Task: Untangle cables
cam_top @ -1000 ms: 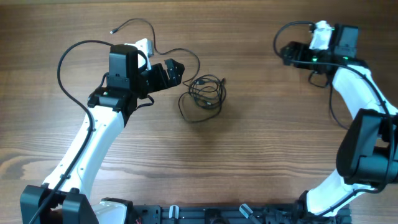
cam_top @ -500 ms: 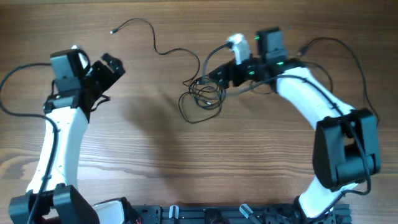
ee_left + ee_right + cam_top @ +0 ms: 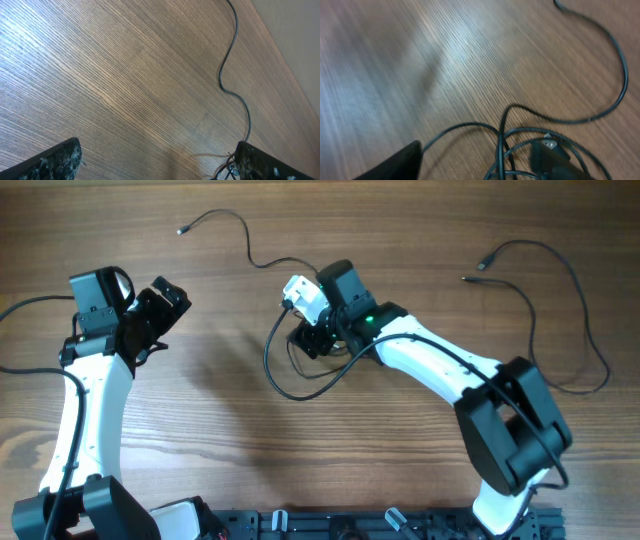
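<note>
**Reaching Into the Knot**

Straddling the cables (image 3: 503, 131) bunched at mid-table with the right gripper (image 3: 308, 338), jaws standing apart around loose strands and clamping none of them. Holding the left gripper (image 3: 165, 296) off to the side, spread fully wide and carrying nothing.

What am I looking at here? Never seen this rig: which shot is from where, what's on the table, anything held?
Two robot arms at a wooden table. One picture looks down from above; the other two come from wrist cameras. The left gripper is open over bare wood, holding nothing. The right gripper sits over a tangle of thin black cables, jaws apart with strands between them, not clamped. One strand runs off from the tangle; another cable lies apart beside the right arm.
</note>
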